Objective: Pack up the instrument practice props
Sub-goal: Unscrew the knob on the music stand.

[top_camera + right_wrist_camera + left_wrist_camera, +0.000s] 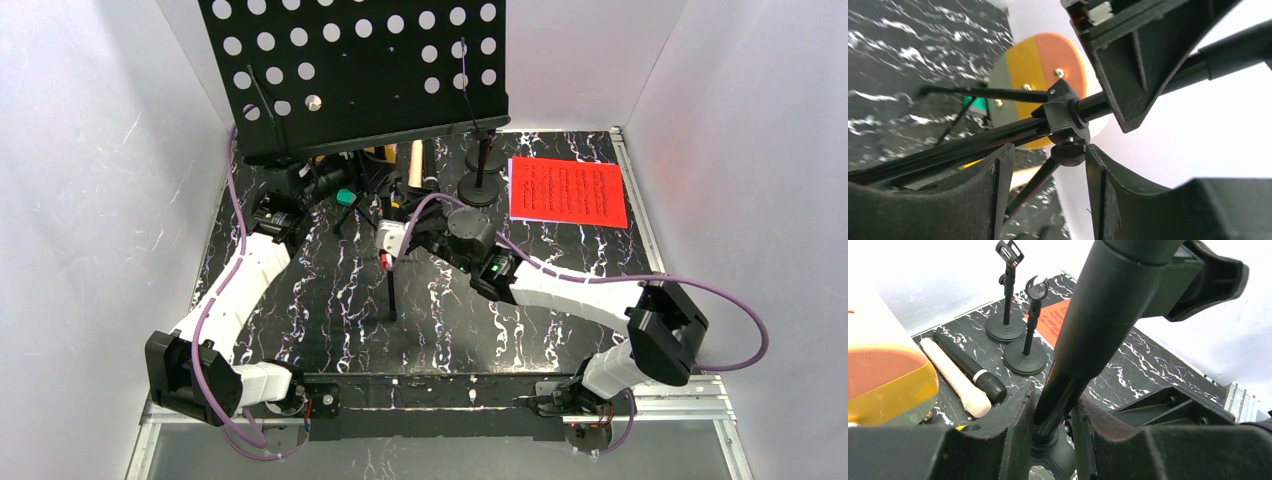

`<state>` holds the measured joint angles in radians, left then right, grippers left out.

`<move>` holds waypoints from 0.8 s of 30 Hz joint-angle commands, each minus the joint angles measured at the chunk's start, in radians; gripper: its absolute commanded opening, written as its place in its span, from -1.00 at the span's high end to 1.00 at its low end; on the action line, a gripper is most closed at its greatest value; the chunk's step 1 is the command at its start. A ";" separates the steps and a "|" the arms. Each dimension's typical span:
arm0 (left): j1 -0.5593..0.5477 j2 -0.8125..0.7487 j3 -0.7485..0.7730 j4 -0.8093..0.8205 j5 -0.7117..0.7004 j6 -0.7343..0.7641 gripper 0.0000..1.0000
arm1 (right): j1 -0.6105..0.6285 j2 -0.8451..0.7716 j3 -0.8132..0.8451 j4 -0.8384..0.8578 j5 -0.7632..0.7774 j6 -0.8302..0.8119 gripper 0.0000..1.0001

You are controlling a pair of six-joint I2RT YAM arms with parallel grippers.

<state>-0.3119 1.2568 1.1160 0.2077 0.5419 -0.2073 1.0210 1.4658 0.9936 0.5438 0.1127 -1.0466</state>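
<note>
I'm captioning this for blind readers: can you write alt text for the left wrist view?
The left hand grips the black stand pole, close up. Behind it on the marbled table, a cream mic and a black mic lie side by side, with two empty mic holders standing beyond and a red sheet past them.

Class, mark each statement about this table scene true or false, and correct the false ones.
1. The red sheet-music page lies flat on the table. True.
2. The near mic holder and the far mic holder each hold a microphone. False: both clips are empty. The cream microphone and black microphone lie on the table.
3. On the left gripper, the jaws are closed on the pole of the music rack. True.
4. The music rack lies flat on the table. False: its perforated panel stands raised on the pole.
</note>
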 commanded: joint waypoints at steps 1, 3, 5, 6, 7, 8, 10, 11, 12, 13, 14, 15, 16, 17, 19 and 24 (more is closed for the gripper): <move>-0.006 0.018 0.003 -0.154 -0.002 -0.040 1.00 | -0.058 -0.073 -0.023 0.011 -0.196 0.387 -0.29; -0.005 0.019 0.004 -0.154 -0.002 -0.040 1.00 | -0.086 -0.095 -0.054 0.077 -0.224 0.541 -0.39; -0.005 0.022 0.004 -0.154 0.001 -0.040 1.00 | -0.134 -0.112 -0.079 0.150 -0.220 0.829 -0.53; -0.004 0.022 0.005 -0.154 0.001 -0.041 1.00 | -0.149 -0.117 -0.094 0.181 -0.220 0.921 -0.55; -0.005 0.023 0.005 -0.154 0.001 -0.041 1.00 | -0.166 -0.119 -0.100 0.198 -0.223 1.009 -0.56; -0.004 0.023 0.005 -0.153 0.002 -0.041 1.00 | -0.184 -0.120 -0.106 0.216 -0.248 1.096 -0.56; -0.005 0.024 0.005 -0.154 0.003 -0.041 1.00 | -0.216 -0.111 -0.111 0.260 -0.267 1.252 -0.59; -0.005 0.025 0.006 -0.154 0.004 -0.042 1.00 | -0.234 -0.103 -0.106 0.265 -0.281 1.333 -0.59; -0.004 0.026 0.006 -0.154 0.005 -0.042 1.00 | -0.250 -0.093 -0.098 0.270 -0.290 1.404 -0.59; -0.004 0.026 0.005 -0.154 0.006 -0.043 1.00 | -0.263 -0.084 -0.091 0.271 -0.305 1.466 -0.59; -0.004 0.027 0.006 -0.154 0.008 -0.043 1.00 | -0.272 -0.072 -0.087 0.286 -0.321 1.516 -0.58; -0.005 0.027 0.006 -0.154 0.009 -0.043 1.00 | -0.277 -0.062 -0.085 0.304 -0.328 1.550 -0.58; -0.005 0.027 0.006 -0.154 0.011 -0.044 1.00 | -0.280 -0.053 -0.081 0.315 -0.329 1.571 -0.57; -0.004 0.027 0.007 -0.154 0.012 -0.045 1.00 | -0.280 -0.042 -0.076 0.320 -0.328 1.590 -0.56; -0.005 0.027 0.008 -0.154 0.012 -0.044 1.00 | -0.283 -0.020 -0.062 0.316 -0.326 1.626 -0.53; -0.005 0.026 0.007 -0.154 0.014 -0.045 1.00 | -0.295 0.026 -0.020 0.304 -0.330 1.675 -0.41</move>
<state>-0.3119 1.2636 1.1213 0.2081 0.5419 -0.2058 0.7368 1.4681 0.9039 0.7891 -0.1982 0.5201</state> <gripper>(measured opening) 0.276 0.725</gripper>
